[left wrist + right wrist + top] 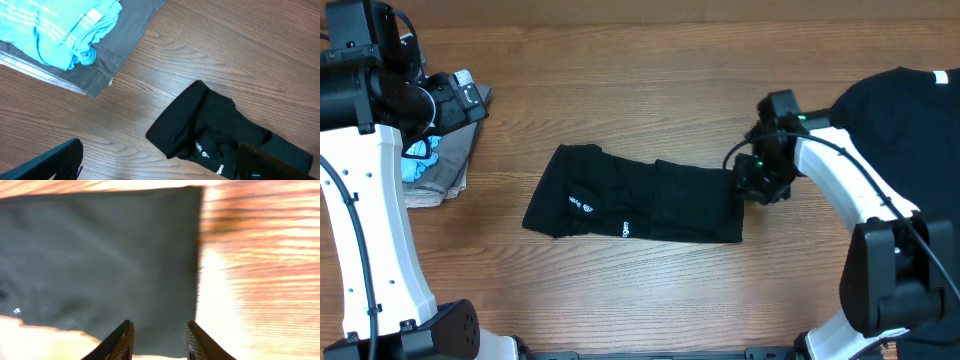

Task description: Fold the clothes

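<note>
- The black T-shirt (635,195) lay on the table (650,80) as a long, narrow band. It looked folded lengthwise already, with its white logo print facing up.
- The right gripper (157,332) stood over the band's right end. The cloth's straight edge ran just ahead of the jaws and passed between them. The jaws were partly apart, and the blurred wrist view did not show whether they pinched fabric or only stood above it.
- The left gripper (157,150) was spread wide and held nothing. The shirt's other end lay ahead of it, nearer its right finger, well out of reach.
- A grey and blue stack (435,160) sat beyond the left jaws, apparently finished.
- Judged from this, the shirt still needed a crosswise fold or two.
- A heap of black clothes (895,110) behind the right gripper looked unfolded, so much of the job remained.
</note>
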Robot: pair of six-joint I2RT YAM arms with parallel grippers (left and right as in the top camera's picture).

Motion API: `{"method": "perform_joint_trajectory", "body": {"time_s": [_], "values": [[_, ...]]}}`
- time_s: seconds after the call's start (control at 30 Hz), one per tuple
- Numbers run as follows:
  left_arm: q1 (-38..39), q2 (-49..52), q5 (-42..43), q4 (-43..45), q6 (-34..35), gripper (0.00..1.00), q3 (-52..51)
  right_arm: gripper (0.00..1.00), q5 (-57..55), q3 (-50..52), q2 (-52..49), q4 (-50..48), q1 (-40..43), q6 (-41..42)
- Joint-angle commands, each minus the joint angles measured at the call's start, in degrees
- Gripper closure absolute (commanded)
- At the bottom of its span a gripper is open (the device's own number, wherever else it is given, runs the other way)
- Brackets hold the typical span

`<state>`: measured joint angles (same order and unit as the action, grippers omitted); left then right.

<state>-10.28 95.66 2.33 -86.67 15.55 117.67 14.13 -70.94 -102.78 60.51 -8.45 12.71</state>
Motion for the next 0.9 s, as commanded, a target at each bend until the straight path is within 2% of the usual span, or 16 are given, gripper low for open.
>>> {"method": "perform_joint_trajectory", "body": {"time_s": [0.0,0.1,0.4,0.47,0.5,0.57,0.6,0.87], "values": [[-0.3,0.2,0.4,-0.1,0.3,0.00,-0.3,0.63,1.4,4.4,-0.2,-3.7,0.8,-2.1],[-0.3,0.3,0.4,-0.1,0.3,0.00,-0.3,0.57,1.4,8.7,-0.2,-9.5,0.8,-1.6],[-0.3,0.3,0.4,-0.1,0.3,0.00,-0.3,0.59,1.4,13.6,-0.2,-16.3,0.8,-0.9],[-0.3,0.3,0.4,-0.1,0.3,0.00,-0.3,0.64,1.4,13.6,-0.2,-16.3,0.8,-0.9],[-0.3,0.3,0.4,-0.1,0.3,0.00,-0.3,0.71,1.5,13.6,-0.2,-16.3,0.8,-0.9],[-0.3,0.3,0.4,-0.1,0.3,0.00,-0.3,0.93,2.1,13.6,-0.2,-16.3,0.8,-0.7],[-0.3,0.2,0.4,-0.1,0.3,0.00,-0.3,0.96,2.1,13.6,-0.2,-16.3,0.8,-0.7],[-0.3,0.2,0.4,-0.1,0.3,0.00,-0.3,0.96,-1.7,11.8,-0.1,-13.1,4.0,-0.8]]}}
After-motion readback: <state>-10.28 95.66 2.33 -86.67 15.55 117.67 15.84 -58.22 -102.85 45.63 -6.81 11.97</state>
